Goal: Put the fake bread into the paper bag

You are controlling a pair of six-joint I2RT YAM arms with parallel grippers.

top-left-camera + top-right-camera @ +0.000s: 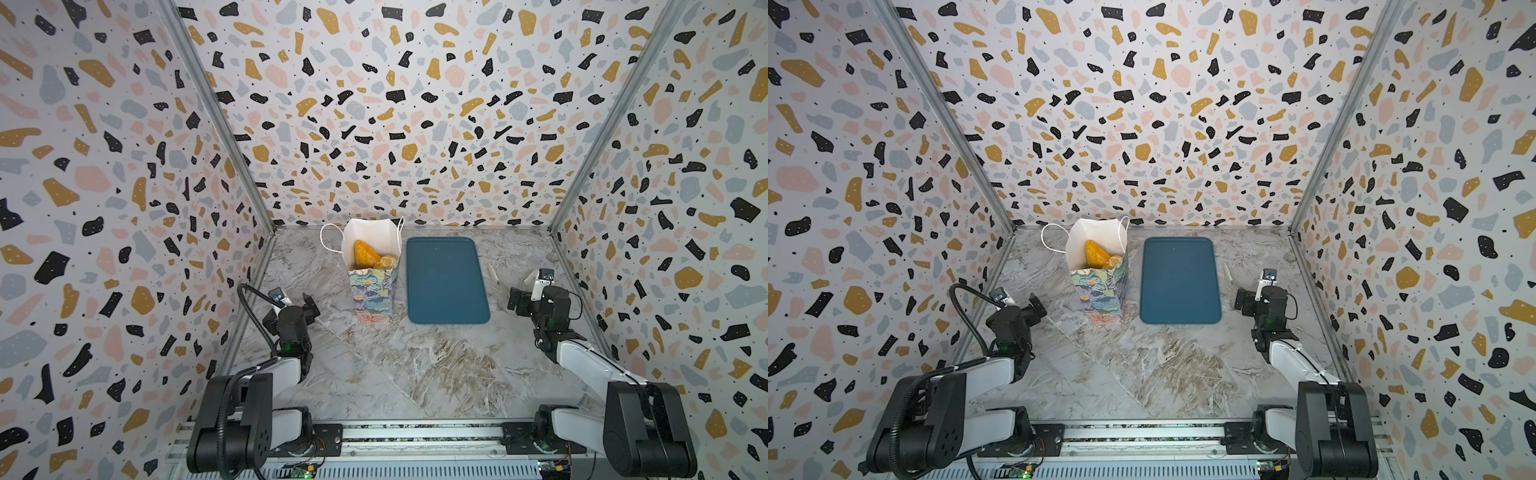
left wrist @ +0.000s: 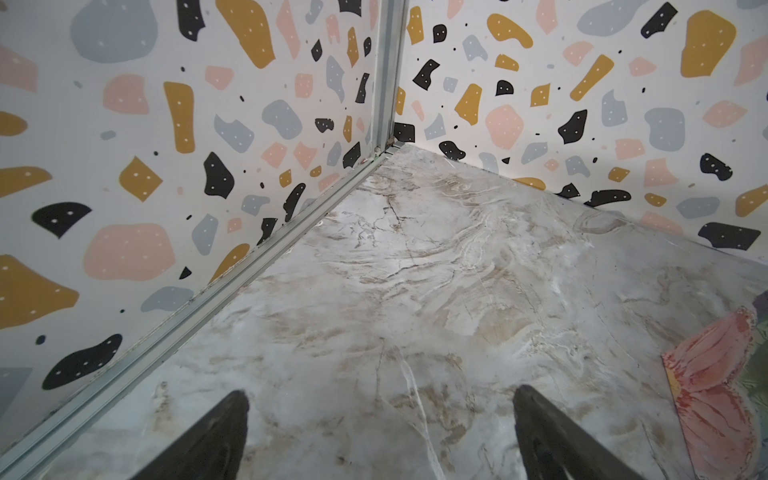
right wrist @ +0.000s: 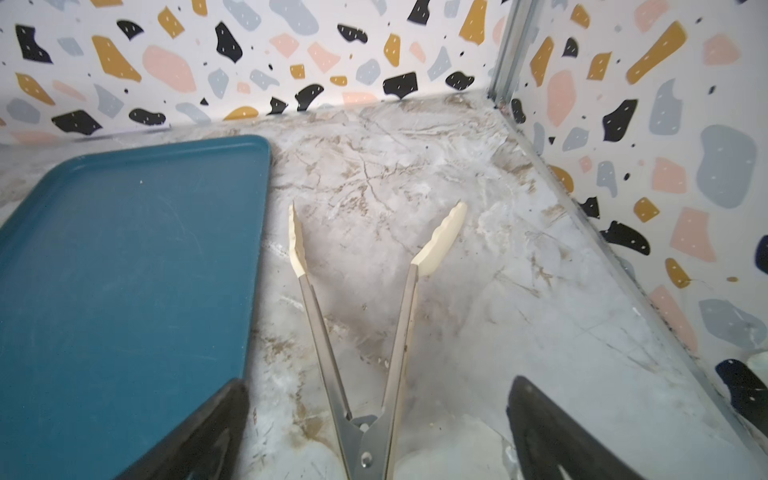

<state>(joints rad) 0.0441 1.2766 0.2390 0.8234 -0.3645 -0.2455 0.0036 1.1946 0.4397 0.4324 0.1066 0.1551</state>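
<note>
We see bread (image 1: 366, 254) in the bag (image 1: 371, 293), tray (image 1: 446, 286) bare. Left claw (image 2: 380, 397) and right claw (image 3: 379, 380) wide, empty. Likely finished.

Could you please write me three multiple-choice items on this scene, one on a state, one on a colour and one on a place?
1. How is the paper bag?
A. upright and open, with fake bread in it
B. lying on its side
C. folded flat

2. What colour is the tray?
A. red
B. white
C. dark blue

3. Where do the tongs lie?
A. in the paper bag
B. on the table, beside the tray, on its side away from the bag
C. on the tray

Answers:
1 A: the bag stands with its mouth up and orange bread shows inside.
2 C: its whole face is dark blue in both top views.
3 B: the right wrist view shows them on the marble next to the tray's edge.
</note>
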